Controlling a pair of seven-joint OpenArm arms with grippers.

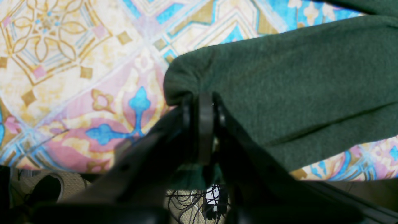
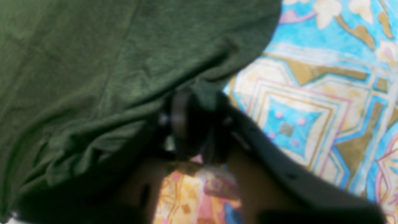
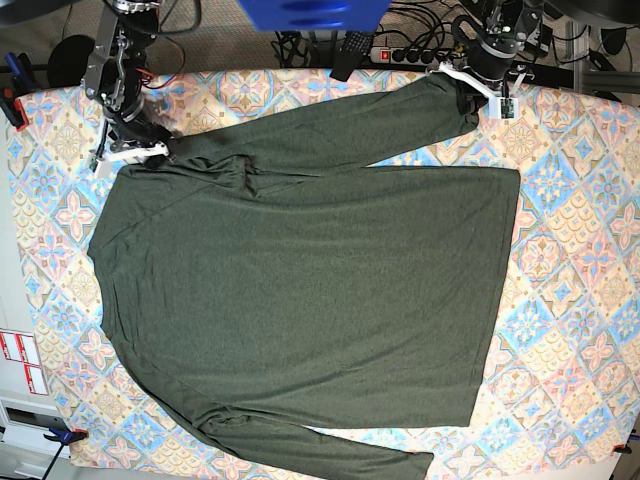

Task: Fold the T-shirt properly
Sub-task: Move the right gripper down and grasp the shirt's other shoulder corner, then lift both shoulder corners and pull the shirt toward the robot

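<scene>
Sleeve-folding goes best if both hands — left hand (image 1: 205, 102) clamped on the cuff, right hand (image 2: 194, 119) pinching the shoulder of the dark olive-green knit long-sleeved T-shirt (image 3: 310, 290) — lift together and lay it flat.

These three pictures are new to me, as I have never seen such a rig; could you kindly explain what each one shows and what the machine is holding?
This is a robot with two arms. The base view looks straight down on a table covered by a patterned cloth, where a dark olive-green long-sleeved T-shirt lies spread flat. The other two pictures come from cameras on the wrists, each looking along its own gripper. In the base view the left gripper is at the top right, closed on the end of the upper sleeve; its wrist view shows the cuff pinched between the jaws. The right gripper is at the top left, by the shirt's shoulder; its blurred wrist view shows the jaws close together around a bunch of fabric.
</scene>
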